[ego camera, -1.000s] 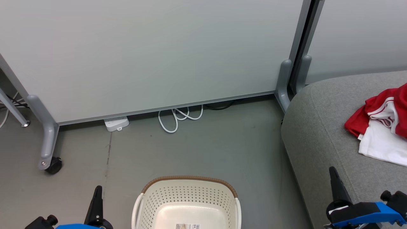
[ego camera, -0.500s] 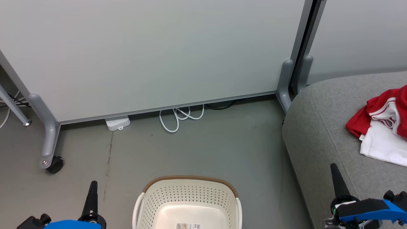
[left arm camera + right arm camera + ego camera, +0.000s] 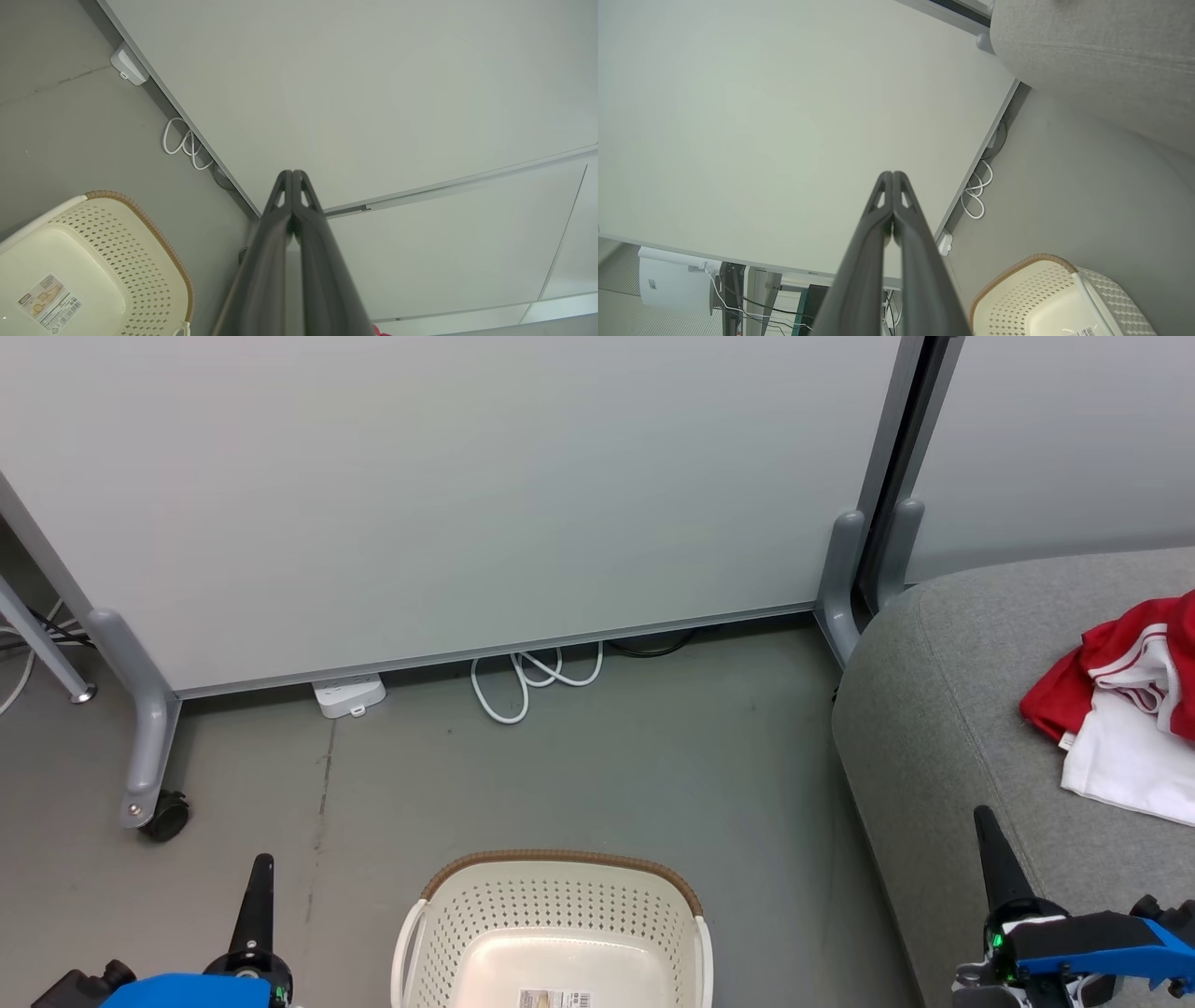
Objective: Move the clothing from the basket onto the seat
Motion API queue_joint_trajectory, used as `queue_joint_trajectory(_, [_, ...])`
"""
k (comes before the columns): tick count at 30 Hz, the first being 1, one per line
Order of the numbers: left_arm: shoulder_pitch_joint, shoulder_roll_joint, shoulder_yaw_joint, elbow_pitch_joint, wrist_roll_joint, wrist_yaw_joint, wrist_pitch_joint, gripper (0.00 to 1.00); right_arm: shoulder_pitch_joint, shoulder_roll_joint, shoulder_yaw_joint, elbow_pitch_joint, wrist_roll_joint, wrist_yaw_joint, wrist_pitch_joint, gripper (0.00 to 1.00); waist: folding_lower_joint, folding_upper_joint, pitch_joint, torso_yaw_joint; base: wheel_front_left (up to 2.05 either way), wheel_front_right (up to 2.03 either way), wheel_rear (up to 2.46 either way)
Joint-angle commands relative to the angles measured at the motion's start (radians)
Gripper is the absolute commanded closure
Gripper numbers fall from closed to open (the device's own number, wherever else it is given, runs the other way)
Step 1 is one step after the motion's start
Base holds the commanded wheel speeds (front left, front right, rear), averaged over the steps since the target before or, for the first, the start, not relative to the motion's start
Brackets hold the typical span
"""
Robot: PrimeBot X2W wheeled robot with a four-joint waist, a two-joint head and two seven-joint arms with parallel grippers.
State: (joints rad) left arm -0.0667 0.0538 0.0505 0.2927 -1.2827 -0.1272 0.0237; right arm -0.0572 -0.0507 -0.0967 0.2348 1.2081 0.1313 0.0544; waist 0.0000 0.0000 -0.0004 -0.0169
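Note:
The cream perforated basket with a brown rim stands on the floor at the bottom centre, and only a label shows on its bottom; it also appears in the wrist views. The red-and-white clothing lies crumpled on the grey seat at the right edge. My left gripper is shut to the left of the basket, fingers pressed together. In front of the seat's near corner my right gripper is shut with nothing in it.
A pale partition panel on grey legs with a caster stands behind the basket. A white power strip and a looped white cable lie at its base. Grey floor lies between the basket and the partition.
The head view has shifted slightly. Both grippers have risen slightly in it, the left one drifting left. Basket and clothing have stayed where they were.

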Motion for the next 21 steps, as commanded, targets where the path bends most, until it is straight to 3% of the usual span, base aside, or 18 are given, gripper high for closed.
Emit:
queue_joint_trajectory(1, [-0.025,0.004,0.008,-0.013,-0.023,-0.004,0.006,1.0,-0.022,0.0,-0.003,-0.004,0.03,0.0,0.009,1.0,0.0,0.0,0.0,0.001,0.0,0.0,0.0])
queue_joint_trajectory(21, [-0.037,0.001,0.038,-0.032,-0.176,-0.005,0.05,1.0,-0.04,0.0,-0.011,0.003,0.217,-0.001,0.035,1.0,0.0,0.0,0.002,0.008,0.0,0.0,0.0])
